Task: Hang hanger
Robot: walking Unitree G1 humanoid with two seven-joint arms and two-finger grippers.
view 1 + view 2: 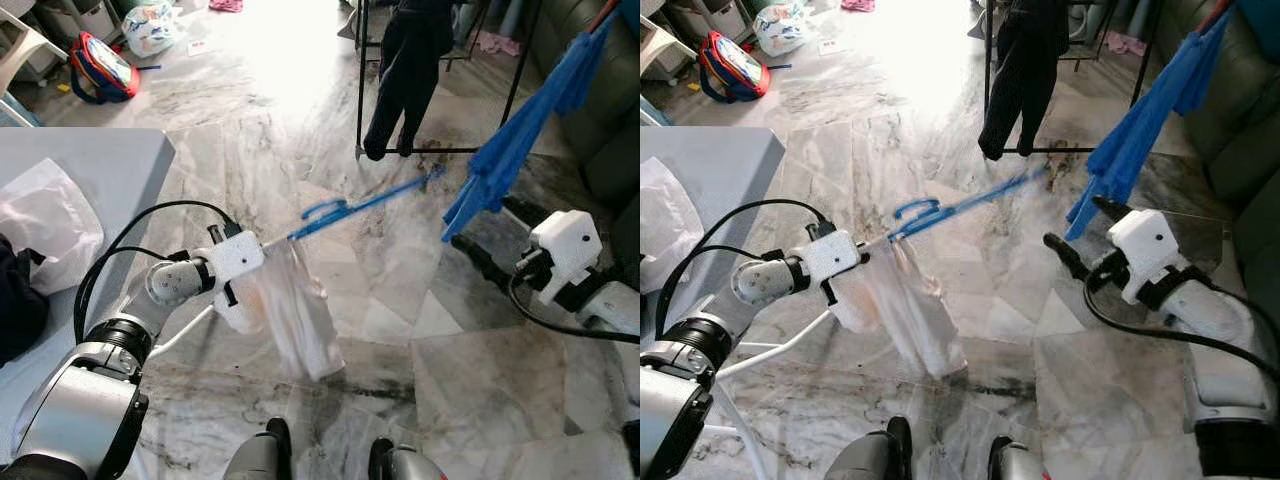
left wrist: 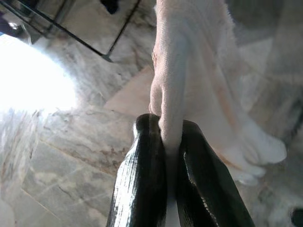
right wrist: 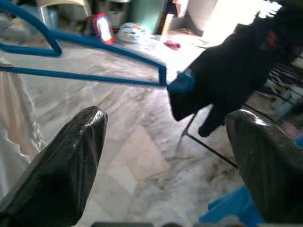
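Left claw (image 2: 168, 142), at 8 o'clock in the head view, pinches a pale cloth (image 1: 295, 310) draped on a blue hanger (image 1: 365, 203), which stretches toward a black rack (image 1: 440, 80) at 12 o'clock. Right claw (image 3: 165, 165), at 3 o'clock, gapes wide with nothing in it, near a blue garment (image 1: 520, 140). Risk: the grip seems to be on the hanger through the fabric, so the hanger could slip free. The rack's top rail is cut off; the hanger's far end is blurred
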